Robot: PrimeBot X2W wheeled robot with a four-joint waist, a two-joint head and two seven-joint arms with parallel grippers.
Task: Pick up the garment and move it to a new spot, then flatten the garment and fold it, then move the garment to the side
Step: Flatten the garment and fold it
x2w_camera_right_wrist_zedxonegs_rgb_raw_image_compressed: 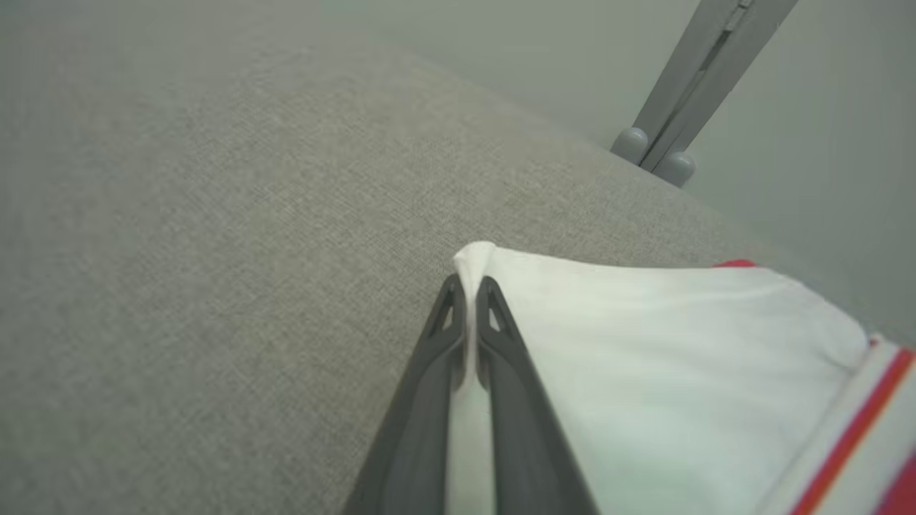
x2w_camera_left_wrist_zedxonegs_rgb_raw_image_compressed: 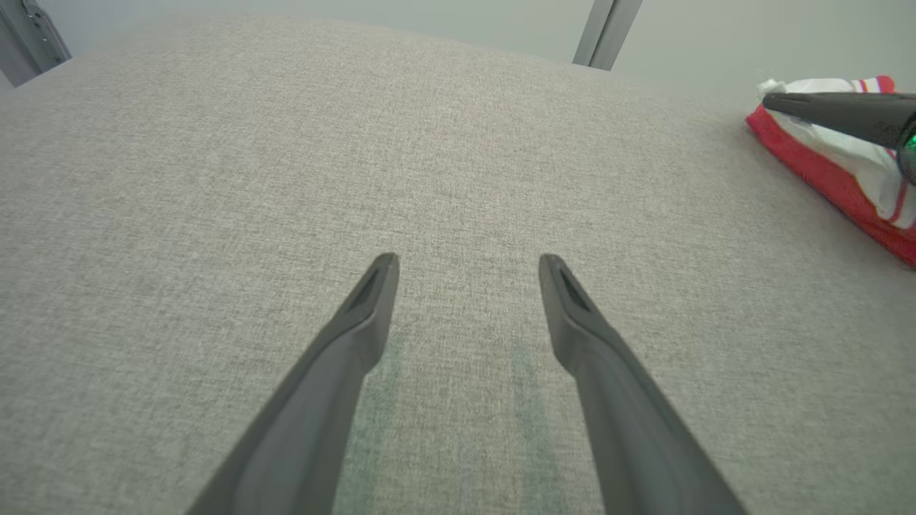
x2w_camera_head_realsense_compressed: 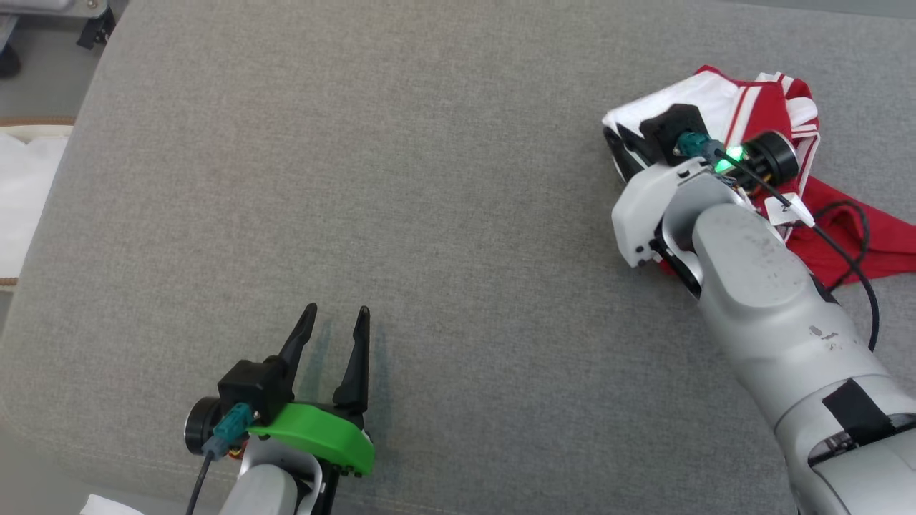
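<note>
Currently, your right gripper [x2w_camera_right_wrist_zedxonegs_rgb_raw_image_compressed: 469,286] pinches only a thin white edge of the garment [x2w_camera_head_realsense_compressed: 715,100], bunched at two o'clock; a quick lift may slip it free. Left gripper [x2w_camera_head_realsense_compressed: 336,310] stands spread, empty.

Grey woven fabric surface [x2w_camera_head_realsense_compressed: 401,214], seam nr front edge; grey metal post [x2w_camera_right_wrist_zedxonegs_rgb_raw_image_compressed: 708,71] behind; pale floor [x2w_camera_head_realsense_compressed: 43,79] at left.

A grey fabric surface [x2w_camera_head_realsense_compressed: 429,179] bears a crumpled red-and-white garment [x2w_camera_head_realsense_compressed: 715,96].
</note>
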